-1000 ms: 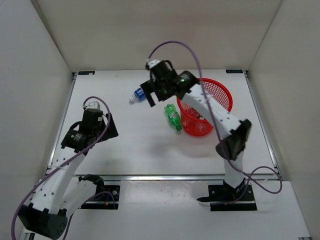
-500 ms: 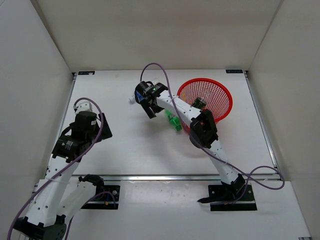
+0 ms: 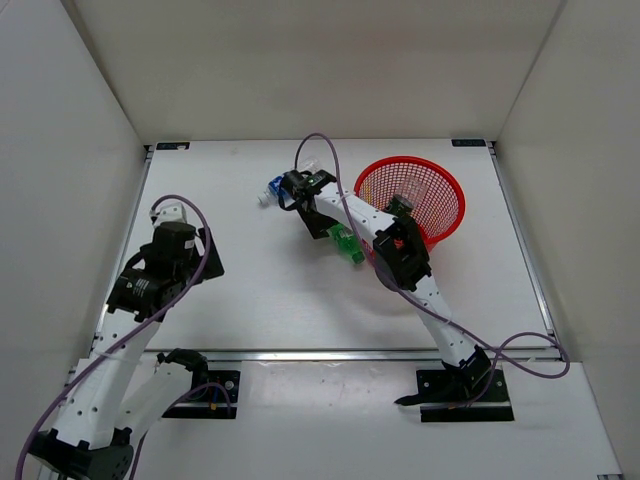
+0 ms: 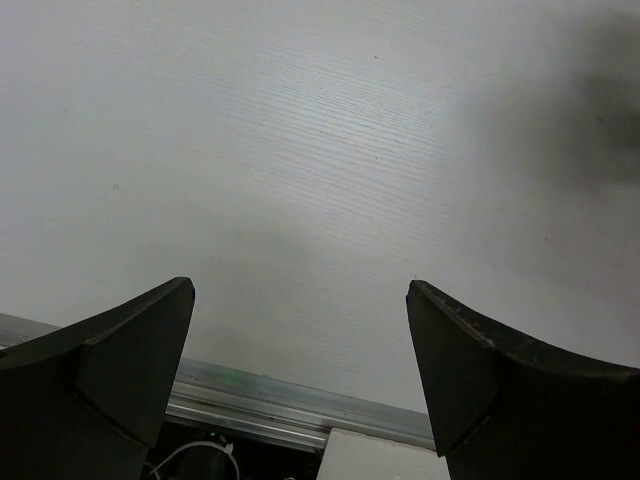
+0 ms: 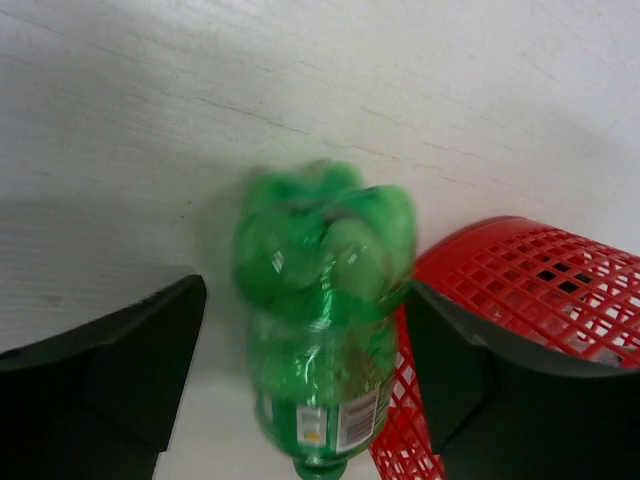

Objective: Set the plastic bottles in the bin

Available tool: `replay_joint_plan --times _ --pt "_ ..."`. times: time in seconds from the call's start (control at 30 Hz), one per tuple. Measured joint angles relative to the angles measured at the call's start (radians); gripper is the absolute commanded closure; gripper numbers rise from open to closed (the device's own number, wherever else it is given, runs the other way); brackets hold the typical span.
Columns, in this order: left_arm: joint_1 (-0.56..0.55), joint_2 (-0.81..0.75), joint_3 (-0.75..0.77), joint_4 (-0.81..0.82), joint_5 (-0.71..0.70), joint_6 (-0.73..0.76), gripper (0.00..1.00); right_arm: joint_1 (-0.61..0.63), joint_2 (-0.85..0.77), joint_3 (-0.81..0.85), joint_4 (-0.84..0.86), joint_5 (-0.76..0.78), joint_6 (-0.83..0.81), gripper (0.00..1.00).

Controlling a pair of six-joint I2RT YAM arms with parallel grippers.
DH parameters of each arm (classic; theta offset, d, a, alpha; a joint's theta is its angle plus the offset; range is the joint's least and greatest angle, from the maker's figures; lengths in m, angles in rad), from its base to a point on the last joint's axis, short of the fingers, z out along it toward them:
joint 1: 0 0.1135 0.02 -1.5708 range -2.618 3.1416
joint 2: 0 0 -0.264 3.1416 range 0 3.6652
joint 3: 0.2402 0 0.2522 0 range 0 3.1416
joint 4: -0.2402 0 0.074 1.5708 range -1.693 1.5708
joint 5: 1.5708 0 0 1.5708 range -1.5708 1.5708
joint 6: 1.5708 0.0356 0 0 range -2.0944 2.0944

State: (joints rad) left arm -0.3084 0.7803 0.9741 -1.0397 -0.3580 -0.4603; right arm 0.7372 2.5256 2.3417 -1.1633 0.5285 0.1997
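Note:
An all-green bottle (image 3: 347, 243) lies on the table against the left foot of the red mesh bin (image 3: 450, 190). My right gripper (image 3: 328, 226) is down over its base end. In the right wrist view the green bottle (image 5: 325, 300) lies between my fingers, base at the top. The right finger (image 5: 450, 370) touches it; the left finger (image 5: 140, 360) stands a little off. A clear bottle with a blue label (image 3: 275, 188) lies further left. Another clear bottle (image 3: 405, 196) lies inside the bin. My left gripper (image 3: 190, 258) hovers open and empty at the left.
White walls close in the table on three sides. The bin's red wall (image 5: 520, 290) stands right beside my right finger. The left gripper (image 4: 300, 290) looks down on bare table and the metal rail (image 4: 260, 400) at the near edge.
The right gripper came down from near the blue-labelled bottle to the green bottle, and its jaws have narrowed round it. The left arm shifted slightly earlier and then stayed still.

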Motion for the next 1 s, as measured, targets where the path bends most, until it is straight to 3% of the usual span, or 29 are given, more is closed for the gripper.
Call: replay_joint_plan --times 0.03,0.1,0.17,0.3,0.5,0.77,0.87,1.0 --pt "0.000 0.006 0.003 -0.001 -0.001 0.000 0.01 -0.001 0.002 0.000 -0.003 -0.003 0.005 0.37" --pt "0.002 0.019 0.013 0.000 -0.002 0.000 0.02 -0.001 0.004 0.000 -0.006 -0.010 0.011 0.45" --pt "0.004 0.030 0.028 0.002 -0.002 0.001 0.01 0.000 0.004 0.003 -0.010 -0.011 0.016 0.67" --pt "0.005 0.028 0.054 0.005 -0.006 0.004 0.01 0.002 0.001 0.011 -0.007 -0.031 0.018 0.79" --pt "0.005 0.043 0.067 0.056 0.011 0.016 0.02 0.006 -0.105 0.010 0.012 -0.254 -0.011 0.79" --pt "0.005 0.169 0.018 0.196 0.098 0.023 0.02 -0.002 -0.577 0.018 0.110 -0.468 -0.025 0.81" --pt "-0.003 0.250 0.017 0.231 0.121 0.021 0.01 -0.092 -0.745 -0.026 0.156 -0.485 -0.027 0.81" --pt "-0.020 0.301 0.017 0.259 0.141 0.019 0.02 -0.315 -0.931 -0.257 0.212 -0.492 -0.016 0.78"
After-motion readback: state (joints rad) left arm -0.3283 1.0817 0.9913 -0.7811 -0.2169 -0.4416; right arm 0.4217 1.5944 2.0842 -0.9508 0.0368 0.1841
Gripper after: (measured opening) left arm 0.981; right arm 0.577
